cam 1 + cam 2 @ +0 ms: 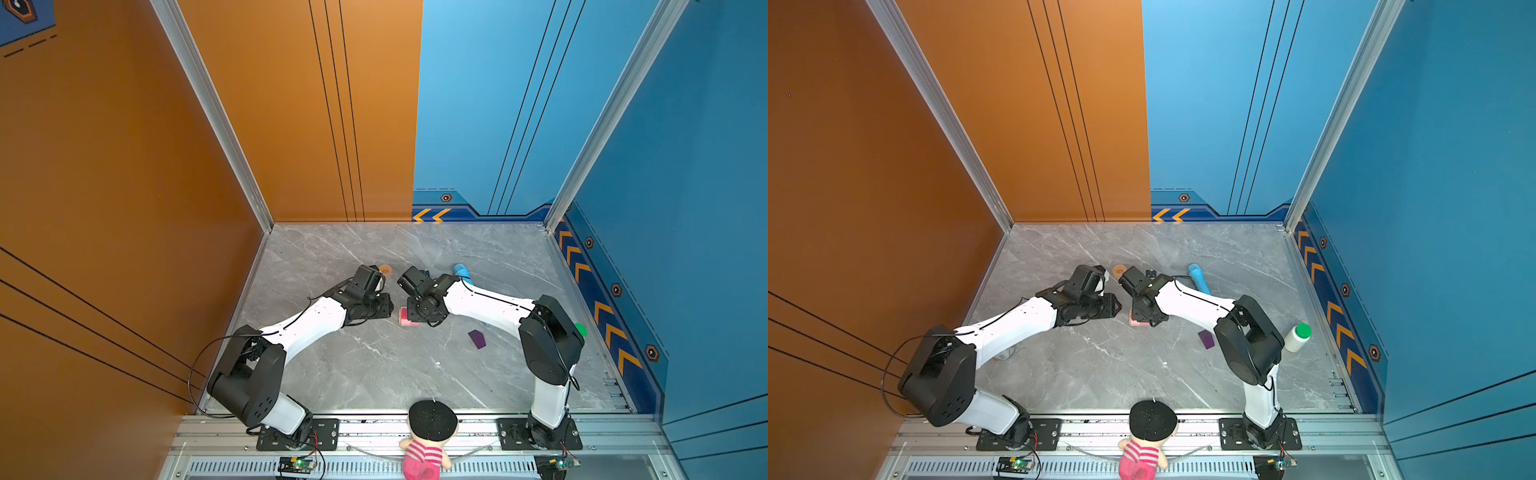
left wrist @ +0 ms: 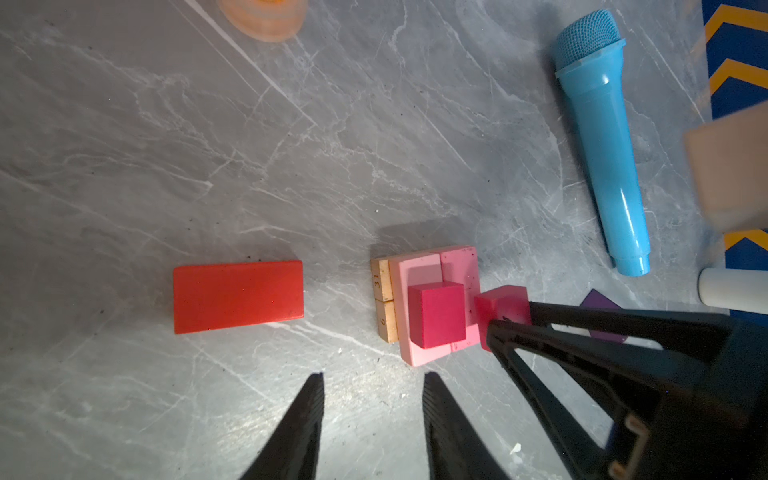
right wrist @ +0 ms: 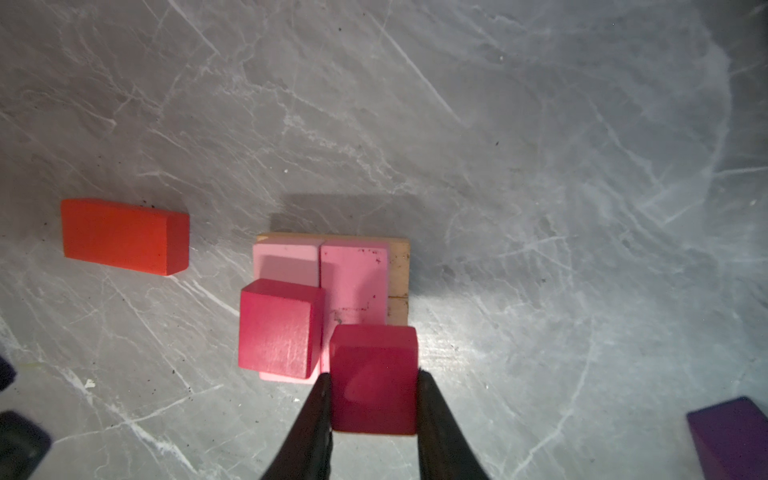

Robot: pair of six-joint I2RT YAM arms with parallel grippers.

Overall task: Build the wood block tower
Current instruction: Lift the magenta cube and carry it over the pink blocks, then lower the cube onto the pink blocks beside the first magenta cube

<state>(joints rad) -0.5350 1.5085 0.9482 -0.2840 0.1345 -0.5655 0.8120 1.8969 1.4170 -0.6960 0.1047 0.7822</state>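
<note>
Placement pending: your right gripper [image 3: 374, 379] clamps a magenta wooden cube [image 3: 374, 357] above the near end of the right-hand pale pink wooden brick [image 3: 353, 282], which runs near to far atop tan wooden slabs [image 2: 384, 299]. Its twin magenta cube [image 3: 276, 326] sits just left, likely close enough to nudge. Your left gripper [image 2: 374, 376] hangs open and empty; a red wooden brick [image 2: 237, 296] lies left of the stack, a purple house-shaped block [image 1: 477, 338] right and nearer.
</note>
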